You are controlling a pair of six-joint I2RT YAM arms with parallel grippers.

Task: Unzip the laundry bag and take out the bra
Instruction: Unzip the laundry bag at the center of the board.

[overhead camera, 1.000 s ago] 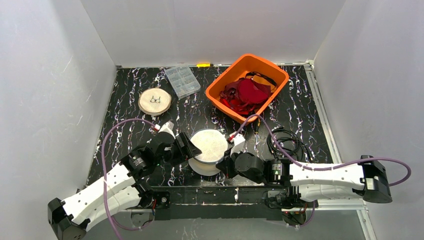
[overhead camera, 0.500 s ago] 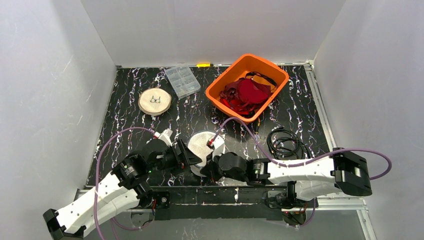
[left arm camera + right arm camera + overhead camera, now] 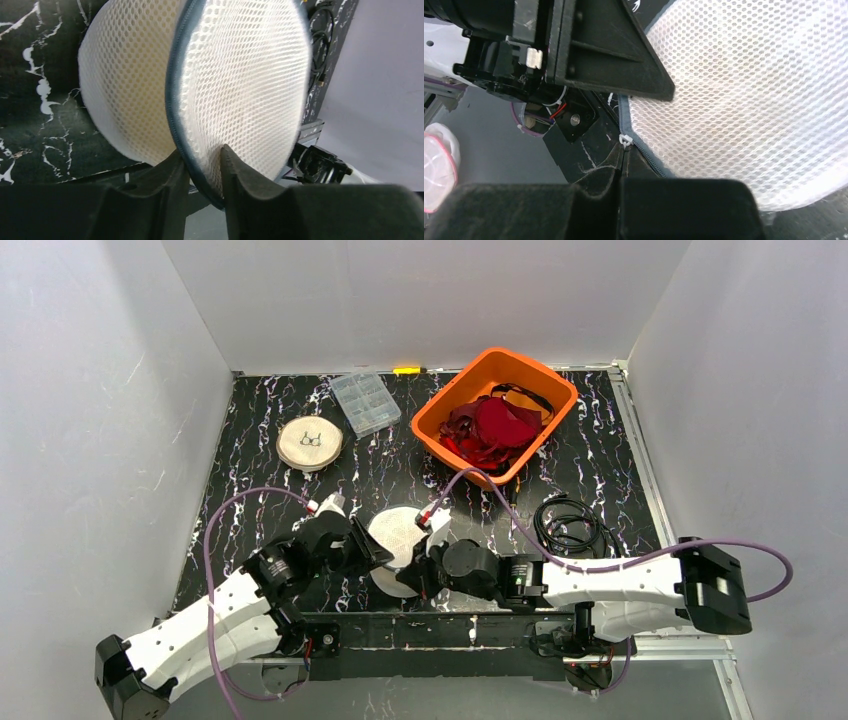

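The laundry bag [image 3: 398,533] is a round white mesh pouch with a grey zipper [image 3: 172,100] round its rim, held tilted on edge just above the table's near side. My left gripper [image 3: 372,552] pinches the bag's lower rim; in the left wrist view its jaws [image 3: 201,154] press the zipper seam and mesh from both sides. From the bag's right my right gripper [image 3: 422,568] is shut on the small white zipper pull [image 3: 625,139], which sticks out at its fingertips [image 3: 624,150]. The bra is hidden; the mesh [image 3: 749,100] shows nothing of what is inside.
An orange bin [image 3: 560,390] holding red garments stands at the back right. A clear compartment box [image 3: 364,402] and a round wooden disc [image 3: 310,443] lie at the back left. A coiled black cable [image 3: 570,525] lies right of the bag.
The bag shifted slightly left. My left jaws closed from wide open onto its rim. The right arm followed to the left.
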